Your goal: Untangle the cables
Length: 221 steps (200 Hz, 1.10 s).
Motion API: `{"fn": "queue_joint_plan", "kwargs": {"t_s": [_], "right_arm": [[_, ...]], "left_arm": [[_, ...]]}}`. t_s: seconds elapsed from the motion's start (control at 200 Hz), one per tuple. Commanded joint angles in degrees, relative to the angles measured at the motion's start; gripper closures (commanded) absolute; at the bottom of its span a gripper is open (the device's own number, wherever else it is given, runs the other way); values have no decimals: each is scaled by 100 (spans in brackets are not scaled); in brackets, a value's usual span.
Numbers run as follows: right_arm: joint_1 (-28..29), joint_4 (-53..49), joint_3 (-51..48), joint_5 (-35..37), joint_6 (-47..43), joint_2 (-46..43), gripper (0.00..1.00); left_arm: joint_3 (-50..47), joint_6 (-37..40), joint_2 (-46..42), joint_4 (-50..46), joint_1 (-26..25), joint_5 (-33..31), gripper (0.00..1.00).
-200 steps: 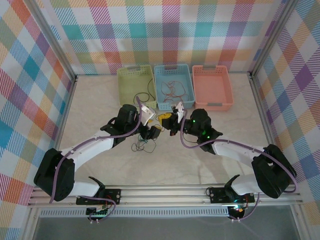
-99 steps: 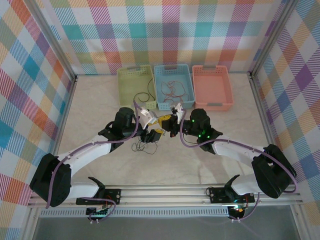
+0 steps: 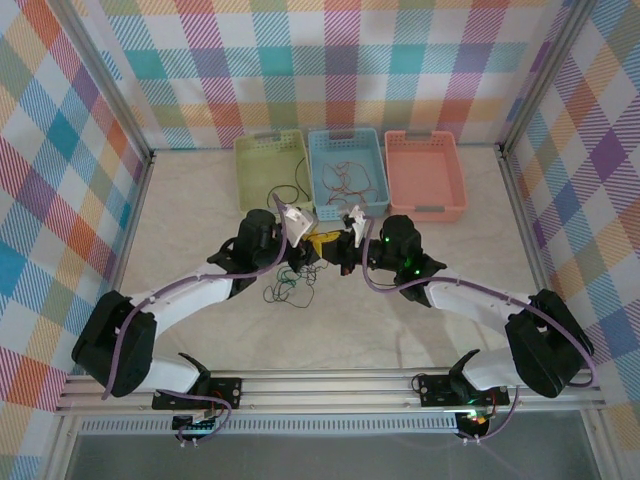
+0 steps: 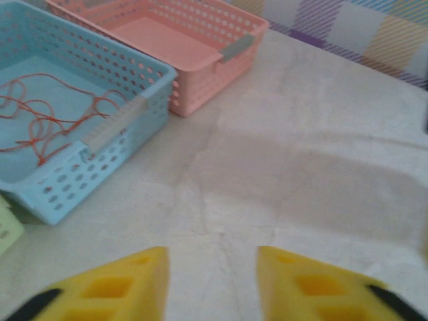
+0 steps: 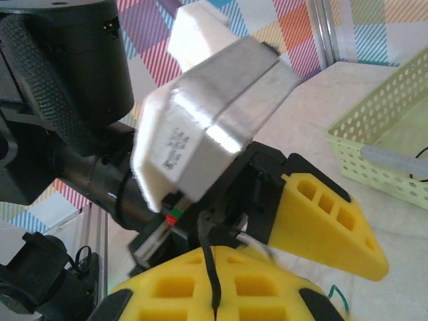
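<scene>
near the blue basket (image 4: 73, 175), right hand (image 5: 215, 287) clenched on black cable (image 5: 206, 244), left hand (image 4: 212, 259) released

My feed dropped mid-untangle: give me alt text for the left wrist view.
The left tool stands open over bare table, nothing between its yellow fingers. At upper left sits the blue basket holding a red-orange cable, with the empty pink basket beyond it.
</scene>
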Motion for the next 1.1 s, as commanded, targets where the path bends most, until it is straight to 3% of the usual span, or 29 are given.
{"fn": "queue_joint_plan", "kwargs": {"t_s": [0.0, 0.305, 0.505, 0.825, 1.1], "right_arm": [[-28, 68, -67, -314, 138, -186, 100], [-31, 83, -227, -757, 33, -370, 100], [-29, 458, -217, -1554, 138, -468, 100], [-28, 280, -210, -1549, -2, -648, 100], [-30, 78, -201, -1337, -58, -620, 100]], "left_arm": [[170, -320, 105, 655, -131, -700, 70], [460, -322, 301, 521, -123, -1663, 76], [606, -172, 388, 358, -14, -1636, 75], [535, -400, 371, 524, 110, -1785, 75], [126, -256, 125, 710, 107, -733, 66]]}}
